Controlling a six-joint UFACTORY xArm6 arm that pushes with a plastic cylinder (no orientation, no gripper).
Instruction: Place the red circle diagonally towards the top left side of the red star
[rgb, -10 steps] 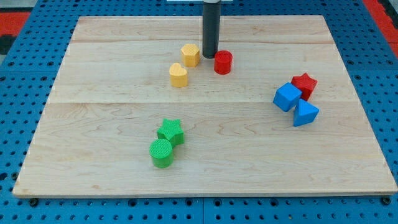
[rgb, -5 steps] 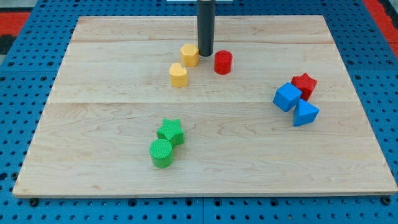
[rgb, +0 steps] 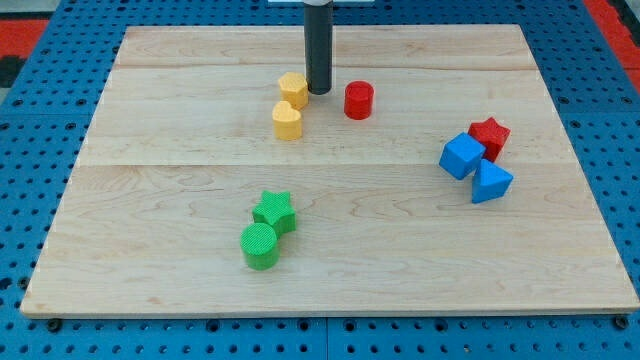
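Observation:
The red circle (rgb: 358, 100) stands upright in the upper middle of the wooden board (rgb: 330, 280). The red star (rgb: 489, 135) lies at the view's right, touching a blue cube (rgb: 461, 156) and close to a blue triangle (rgb: 490, 182). The red circle is well to the left of and slightly above the red star. My tip (rgb: 318, 91) is down on the board just left of the red circle, with a small gap between them. The tip touches the right side of the yellow hexagon (rgb: 292, 89).
A yellow heart-like block (rgb: 287, 120) sits just below the yellow hexagon. A green star (rgb: 274, 211) and a green circle (rgb: 260, 245) touch each other at the lower middle left. A blue pegboard surrounds the board.
My tip has moved left, away from the red circle and against the yellow hexagon, which has shifted left a little. The red circle has stayed in place.

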